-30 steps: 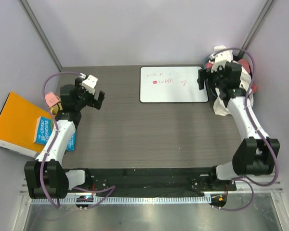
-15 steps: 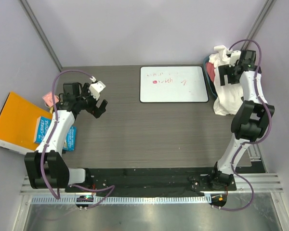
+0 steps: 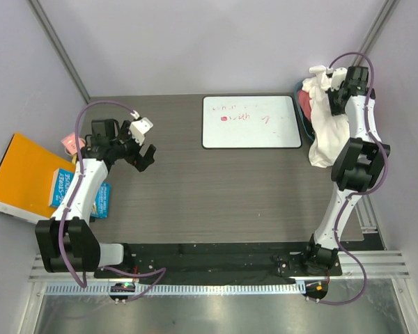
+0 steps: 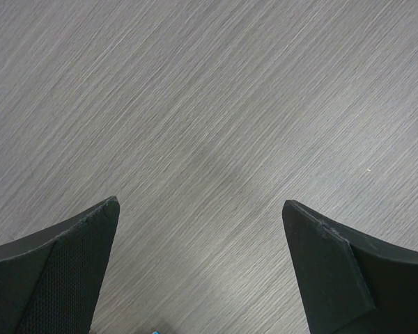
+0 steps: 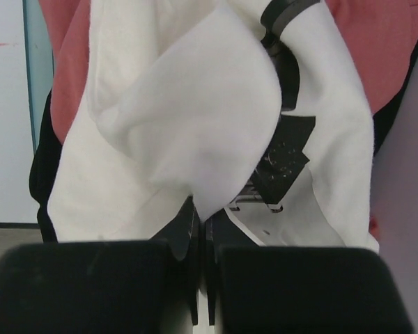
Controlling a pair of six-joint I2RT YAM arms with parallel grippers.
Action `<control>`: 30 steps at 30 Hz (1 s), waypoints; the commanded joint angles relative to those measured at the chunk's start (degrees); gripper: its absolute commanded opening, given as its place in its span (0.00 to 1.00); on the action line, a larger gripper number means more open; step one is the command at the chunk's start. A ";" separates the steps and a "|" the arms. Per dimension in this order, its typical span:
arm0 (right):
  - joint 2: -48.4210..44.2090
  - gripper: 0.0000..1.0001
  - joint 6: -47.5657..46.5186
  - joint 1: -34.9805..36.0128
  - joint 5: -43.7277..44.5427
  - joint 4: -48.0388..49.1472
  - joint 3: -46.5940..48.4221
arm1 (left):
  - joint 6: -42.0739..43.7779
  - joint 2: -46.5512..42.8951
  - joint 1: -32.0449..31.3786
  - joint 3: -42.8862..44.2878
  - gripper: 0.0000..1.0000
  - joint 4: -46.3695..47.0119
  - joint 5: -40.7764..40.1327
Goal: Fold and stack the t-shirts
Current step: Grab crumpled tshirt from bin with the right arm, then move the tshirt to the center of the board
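right wrist shows right tool (image 5: 199, 221) clamped on white t-shirt (image 5: 195, 125), left wrist shows left tool (image 4: 200, 203) spread apart.

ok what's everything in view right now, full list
white t-shirt: 1, white, heaped at far right table corner
salmon t-shirt: 1, pink-red, under the white one
whiteboard: 1, white with red marks, far centre-right
orange book: 1, orange, off table's left edge
blue booklet: 1, blue-white, on orange book
pink item: 1, by left arm, unclear what
table: 1, dark grey woodgrain
left gripper: open, over bare table
right gripper: shut on white t-shirt
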 commanded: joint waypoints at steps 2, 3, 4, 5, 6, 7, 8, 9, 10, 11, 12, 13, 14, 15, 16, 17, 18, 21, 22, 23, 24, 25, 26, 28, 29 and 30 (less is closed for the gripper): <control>0.80 0.01 -2.19 0.85 0.81 -0.43 5.51 | -0.20 -0.60 0.30 2.38 1.00 -0.65 1.34; 0.53 0.01 -2.63 1.03 0.72 -0.43 7.08 | -0.11 -0.60 0.30 2.47 1.00 -0.65 1.34; -0.08 0.01 -3.42 1.29 0.63 -0.51 8.05 | -0.20 -0.51 0.30 2.64 1.00 -0.57 1.34; -0.61 0.01 -4.04 2.07 0.20 -0.43 9.02 | -0.46 -0.51 0.30 2.90 1.00 -0.48 1.60; -1.13 0.01 -4.65 2.60 -0.07 -0.34 11.38 | -0.64 -0.51 0.30 3.08 0.99 0.22 1.78; -2.44 0.01 -5.96 3.22 -0.16 -0.25 12.71 | -0.90 -0.34 0.30 3.34 0.99 0.57 1.87; -3.15 0.01 -6.67 4.88 -0.16 -0.08 14.03 | -1.25 -0.25 0.30 3.78 0.98 1.01 1.87; -3.86 0.01 -7.20 5.68 -0.42 0.36 16.48 | -2.04 -0.16 0.30 3.87 0.98 2.41 1.95; -4.73 0.01 -8.77 6.64 -0.77 0.71 17.54 | -2.48 0.01 0.30 4.05 0.98 3.21 1.87; -6.74 0.01 -9.75 7.70 -1.03 1.24 18.16 | -2.66 0.45 0.30 4.31 0.98 3.91 1.95; -8.07 0.01 -10.97 9.97 -1.30 2.81 18.43 | -2.92 0.71 0.13 4.49 0.98 4.44 2.13; -9.30 0.01 -12.03 11.12 -1.56 3.78 18.17 | -3.10 1.15 0.21 4.84 0.98 5.14 2.48; -11.75 0.01 -14.48 12.18 -2.17 4.58 17.91 | -3.19 2.11 0.21 5.54 0.98 5.32 2.57; -12.82 0.01 -15.37 14.45 -3.05 6.06 17.30 | -3.27 2.56 0.13 5.98 0.98 5.50 2.83; -13.70 0.01 -16.08 15.26 -3.76 6.51 17.20 | -3.36 3.17 0.04 6.42 0.98 5.85 3.18; -15.53 0.01 -17.30 15.53 -4.28 6.78 17.20 | -3.54 3.61 0.04 7.20 0.98 6.11 3.19; -16.51 0.01 -17.75 17.53 -6.12 6.87 17.29 | -3.54 4.57 -0.14 7.47 0.98 6.46 3.19; -21.15 0.01 -18.28 19.66 -10.42 7.04 16.42 | -4.68 5.46 -0.14 8.00 0.97 8.92 2.92; -22.31 0.01 -18.28 20.10 -13.92 7.13 16.06 | -4.85 5.64 -0.14 8.09 0.97 9.27 2.84; -23.63 0.01 -18.19 20.19 -15.78 7.57 15.63 | -5.03 5.73 -0.22 8.18 0.97 10.15 2.83; -24.86 0.01 -18.45 20.27 -17.02 7.75 14.49 | -4.95 5.81 -0.23 8.18 0.97 10.24 2.83; -27.04 0.01 -18.89 20.45 -18.60 7.83 13.70 | -4.94 5.90 -0.14 8.18 0.97 10.59 2.83; -28.28 0.01 -19.51 20.54 -18.88 7.75 11.25 | -4.94 5.90 -0.31 8.18 0.97 11.03 2.83; -31.70 0.01 -22.40 20.45 -18.88 7.31 7.73 | -5.03 5.99 -0.23 8.18 0.97 11.56 2.92; -32.94 0.01 -23.37 20.54 -18.71 7.05 2.93 | -4.95 6.08 -0.14 8.27 0.97 11.65 3.01; -34.17 0.01 -24.16 20.45 -18.62 6.96 0.27 | -4.94 6.17 -0.22 8.27 0.97 11.91 3.27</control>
